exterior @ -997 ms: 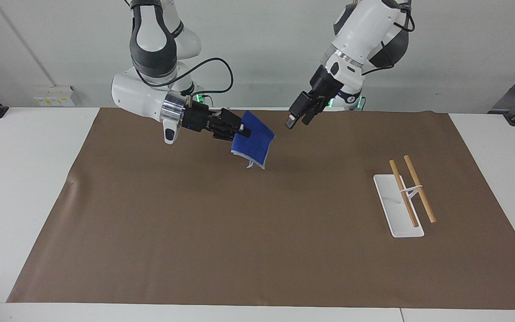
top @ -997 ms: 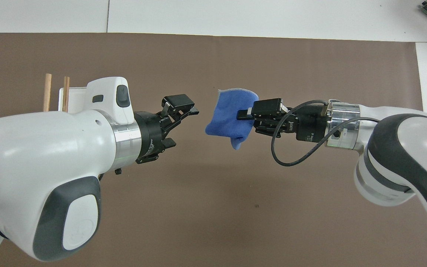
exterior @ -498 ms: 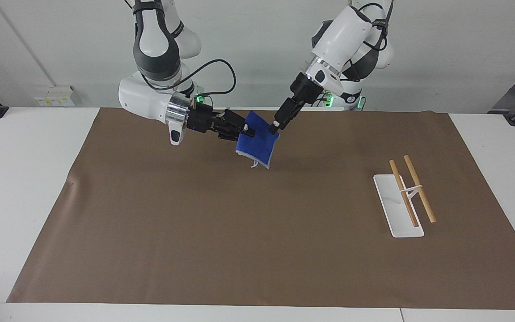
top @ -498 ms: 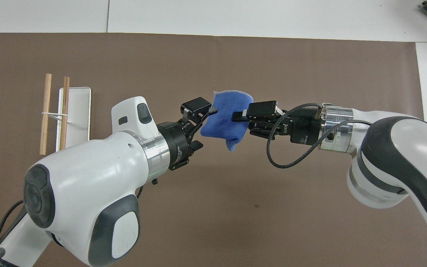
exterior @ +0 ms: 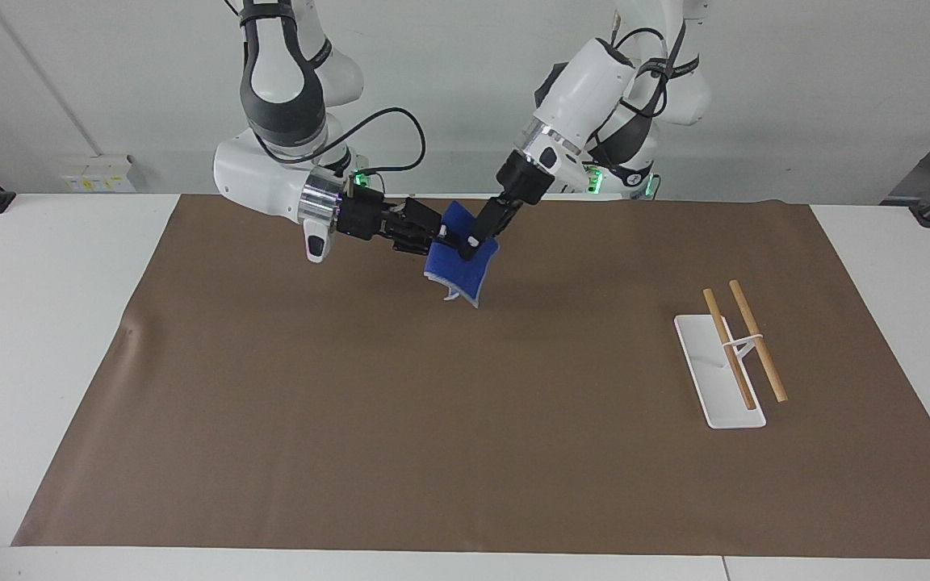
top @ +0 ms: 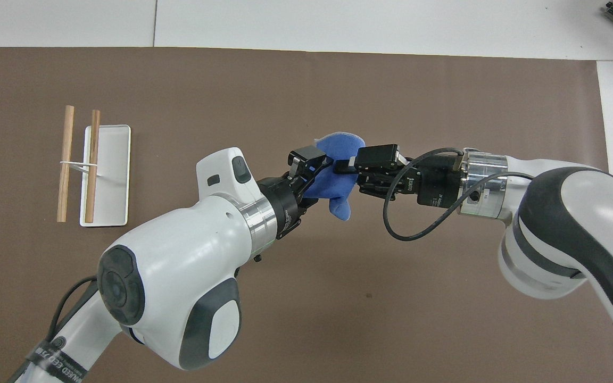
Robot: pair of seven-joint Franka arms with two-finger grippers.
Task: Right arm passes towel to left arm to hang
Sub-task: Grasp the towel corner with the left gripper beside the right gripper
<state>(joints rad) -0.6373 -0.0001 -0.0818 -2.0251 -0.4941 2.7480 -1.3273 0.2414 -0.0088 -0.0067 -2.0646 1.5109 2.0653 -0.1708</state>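
The blue towel [exterior: 465,270] [top: 338,186] hangs in the air over the brown mat, near the robots' end of the table. My right gripper [exterior: 447,236] [top: 341,166] is shut on its upper edge, reaching in level from the right arm's end. My left gripper [exterior: 473,242] [top: 314,167] slants down from the left arm's end and sits right on the towel's upper part, close against the right gripper. The cloth looks bunched between the two grippers.
A towel rack with a white base [exterior: 715,387] [top: 112,175] and two wooden rails [exterior: 756,339] [top: 66,159] stands on the mat toward the left arm's end. The brown mat [exterior: 433,420] covers most of the white table.
My left gripper has swung down and across from open air onto the towel. The right gripper has edged slightly toward it, still holding the towel, which now looks narrower.
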